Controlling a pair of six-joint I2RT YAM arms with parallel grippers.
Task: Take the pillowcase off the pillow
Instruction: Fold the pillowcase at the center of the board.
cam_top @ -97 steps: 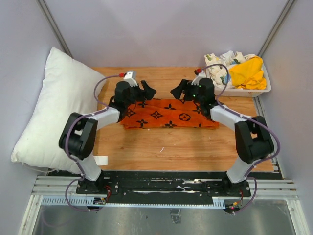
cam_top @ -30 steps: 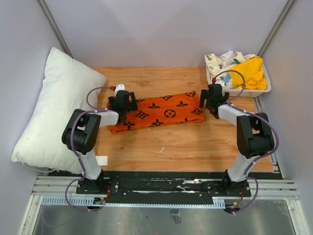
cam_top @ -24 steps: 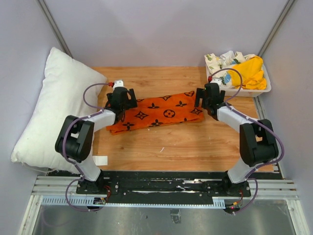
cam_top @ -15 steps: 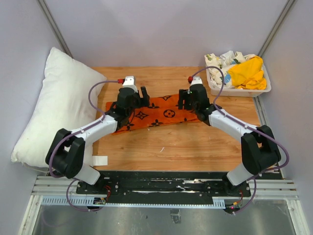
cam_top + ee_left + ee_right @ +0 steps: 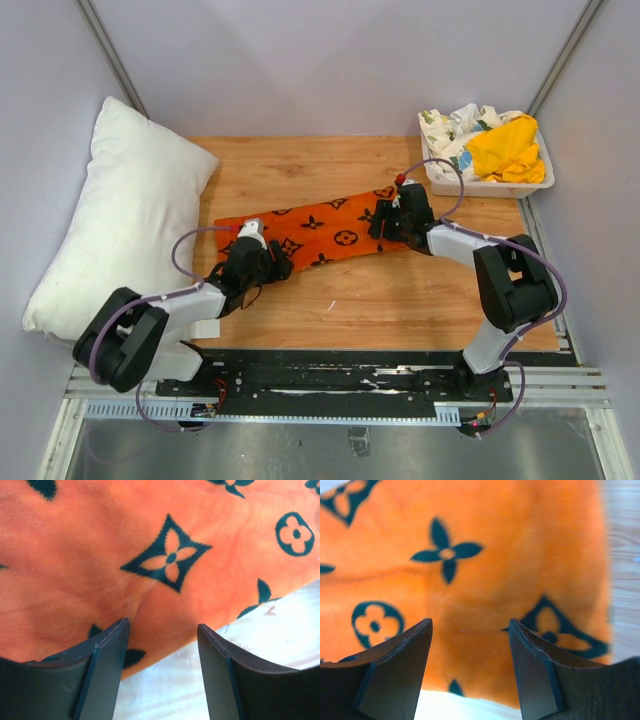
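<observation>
Orange fabric with black motifs, the pillowcase (image 5: 320,228), is lying flat in a long slanted strip across the middle of the wooden counter (image 5: 400,300) in the top view. The bare white pillow (image 5: 120,235) is leaning against the left wall, apart from the case. My left claw (image 5: 272,262) is reaching low onto the near left end of the strip. My right claw (image 5: 385,222) is sitting on its far right end. In the far right corner, a white bin (image 5: 490,187) is holding a yellow cloth (image 5: 505,148) and a floral cloth (image 5: 450,125).

From the left wrist, my left claw (image 5: 162,630) is standing at a middling width, its dark fingers (image 5: 107,665) straddling the case's near edge. A black diamond flower (image 5: 170,560) is showing just ahead of them. I am seeing nothing pinched between them.

From the right wrist, my right claw (image 5: 470,627) is likewise standing partly spread over the orange pile. A four-petal flower (image 5: 447,554) is lying ahead, and bare wood (image 5: 622,545) is showing along the right edge. No fabric is being gripped there that I can make out.
</observation>
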